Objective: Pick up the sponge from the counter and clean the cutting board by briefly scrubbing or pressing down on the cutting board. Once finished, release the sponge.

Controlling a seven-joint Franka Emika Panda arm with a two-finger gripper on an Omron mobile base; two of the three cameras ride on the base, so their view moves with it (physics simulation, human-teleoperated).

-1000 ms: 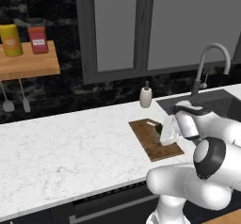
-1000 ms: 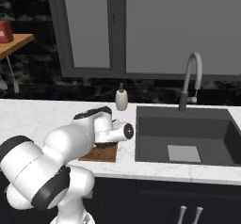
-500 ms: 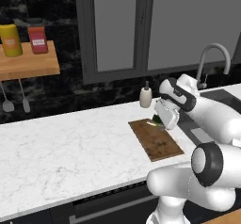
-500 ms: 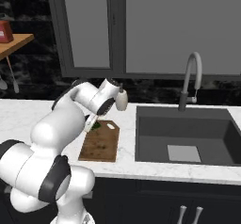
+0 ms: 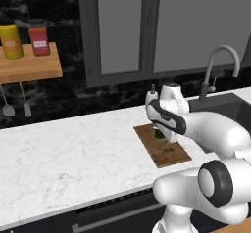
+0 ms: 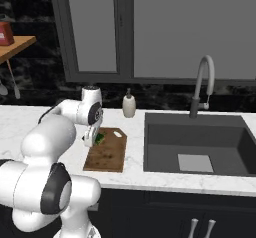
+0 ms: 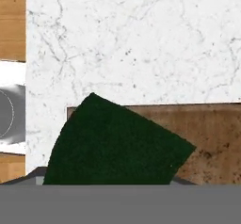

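Note:
The dark green sponge (image 5: 159, 134) is clamped in my gripper (image 5: 162, 136), which points down at the far end of the brown cutting board (image 5: 165, 151). From the right side the sponge (image 6: 99, 138) hangs tilted under the gripper (image 6: 93, 139), at the far left corner of the cutting board (image 6: 107, 155). The hand view has the sponge (image 7: 117, 145) large and close, over the cutting board (image 7: 214, 133) edge and the white marble counter (image 7: 141, 39). Whether the sponge touches the board I cannot tell.
A soap dispenser (image 6: 129, 105) stands behind the board. The dark sink (image 6: 200, 142) with its curved faucet (image 6: 202, 84) lies to the right. A wooden wall shelf (image 5: 29, 66) with two jars hangs at the far left, utensils below it.
The arm has swung left and back across the board, carrying the sponge from the board's near right side to its far left corner.

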